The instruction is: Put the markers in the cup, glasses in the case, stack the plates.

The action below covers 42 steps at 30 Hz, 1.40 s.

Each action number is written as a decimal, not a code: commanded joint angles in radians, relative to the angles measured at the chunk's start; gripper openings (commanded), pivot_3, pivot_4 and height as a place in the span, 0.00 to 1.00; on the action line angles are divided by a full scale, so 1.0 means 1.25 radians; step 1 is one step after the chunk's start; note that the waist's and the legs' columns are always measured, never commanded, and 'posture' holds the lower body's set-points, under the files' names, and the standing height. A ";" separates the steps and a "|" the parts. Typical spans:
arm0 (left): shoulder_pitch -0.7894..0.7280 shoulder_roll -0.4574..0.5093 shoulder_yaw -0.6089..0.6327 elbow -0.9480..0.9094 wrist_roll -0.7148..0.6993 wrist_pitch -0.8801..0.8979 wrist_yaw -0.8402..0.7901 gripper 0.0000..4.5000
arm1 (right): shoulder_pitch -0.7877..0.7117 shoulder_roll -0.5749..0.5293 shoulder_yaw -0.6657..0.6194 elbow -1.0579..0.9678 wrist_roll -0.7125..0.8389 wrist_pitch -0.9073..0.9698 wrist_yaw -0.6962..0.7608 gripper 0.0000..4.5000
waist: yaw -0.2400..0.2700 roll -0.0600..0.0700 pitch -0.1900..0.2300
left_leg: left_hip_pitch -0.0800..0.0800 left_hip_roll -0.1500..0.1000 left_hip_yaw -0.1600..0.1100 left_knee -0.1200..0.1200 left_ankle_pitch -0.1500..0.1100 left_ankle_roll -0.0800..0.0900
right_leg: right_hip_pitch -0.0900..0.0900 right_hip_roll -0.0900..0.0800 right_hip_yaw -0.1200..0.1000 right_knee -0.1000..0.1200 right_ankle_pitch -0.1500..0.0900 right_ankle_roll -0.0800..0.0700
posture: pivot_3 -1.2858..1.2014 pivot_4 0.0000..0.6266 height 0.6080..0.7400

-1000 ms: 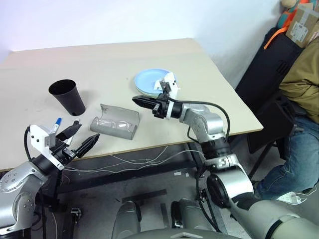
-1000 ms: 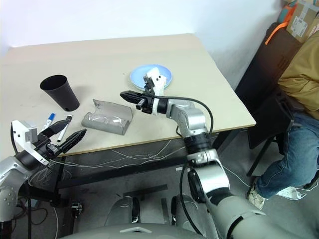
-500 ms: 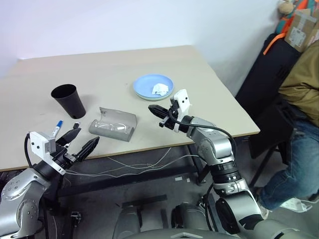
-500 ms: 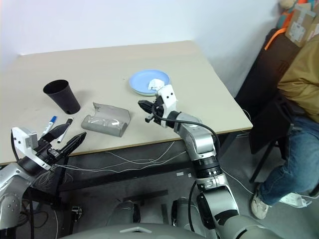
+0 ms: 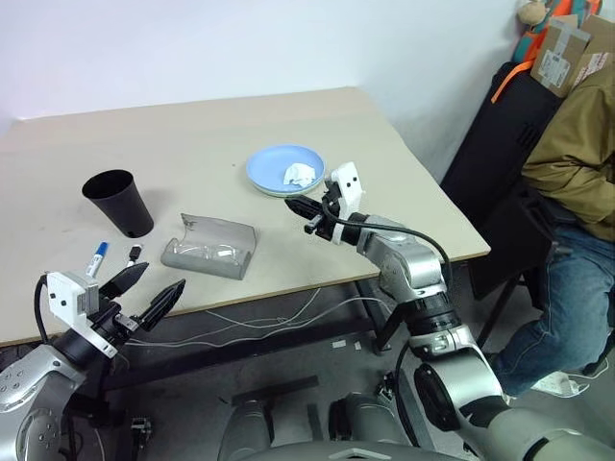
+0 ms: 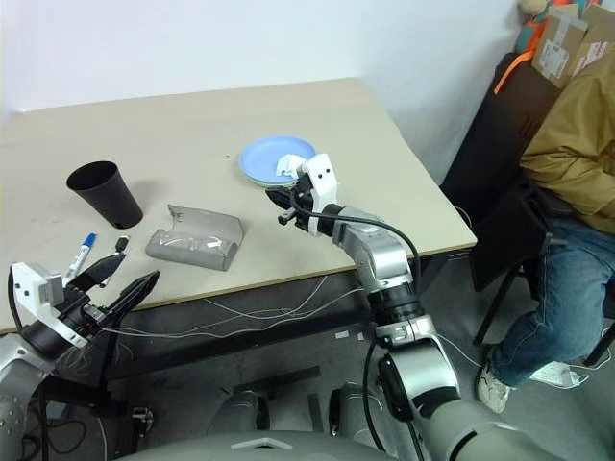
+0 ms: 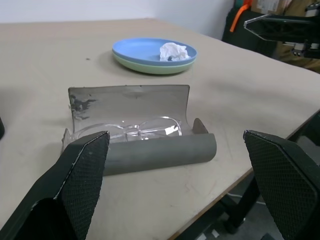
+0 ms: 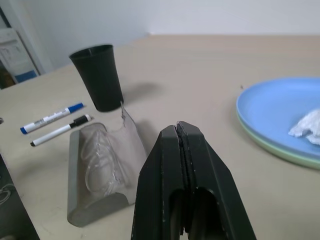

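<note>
Matt black plastic cup (image 8: 98, 75), clear-framed glasses (image 7: 131, 128) — grey case (image 7: 150, 150) perhaps smooth leatherette — crumpled tissue (image 7: 173, 51).

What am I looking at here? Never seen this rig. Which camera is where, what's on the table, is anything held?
It's a humanoid robot with two arms, each ending in a two-fingered black claw. Two pictures come from a stereo camera on its head, looking down over the arms; the other two come from cameras on each wrist, looking along that claw's fingers.

On the beige table: a black cup, two markers lying beside it, an open grey case with the clear glasses inside, and a blue plate stacked on a green one, with a crumpled tissue on top.

Nothing is held. The left claw is open, off the table's near edge; the right claw is shut and empty above the table.
</note>
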 commanded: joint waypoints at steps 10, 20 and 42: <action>-0.023 -0.015 -0.012 -0.008 0.021 -0.042 0.014 1.00 | -0.136 0.024 0.021 0.235 -0.059 -0.045 -0.029 0.01 | 0.002 0.000 0.000 | 0.000 0.000 0.000 0.000 0.000 0.000 | 0.000 0.000 0.001 0.000 0.000 -0.001 | 0.52 0.00 0.74; -0.048 -0.019 -0.031 0.001 0.031 -0.048 0.016 1.00 | -0.316 0.087 -0.004 0.590 -0.106 -0.179 -0.066 0.01 | 0.003 0.001 0.043 | -0.002 -0.001 -0.002 0.001 0.000 0.000 | -0.006 0.000 0.002 0.001 -0.001 -0.005 | 0.52 0.24 0.74; -0.017 -0.025 -0.026 -0.033 0.020 -0.044 0.040 1.00 | -0.424 0.208 0.002 0.722 -0.171 -0.253 0.069 0.01 | 0.009 0.005 0.059 | -0.008 -0.001 0.000 -0.001 0.000 0.000 | -0.017 0.001 0.005 0.005 0.001 -0.007 | 0.52 0.24 0.74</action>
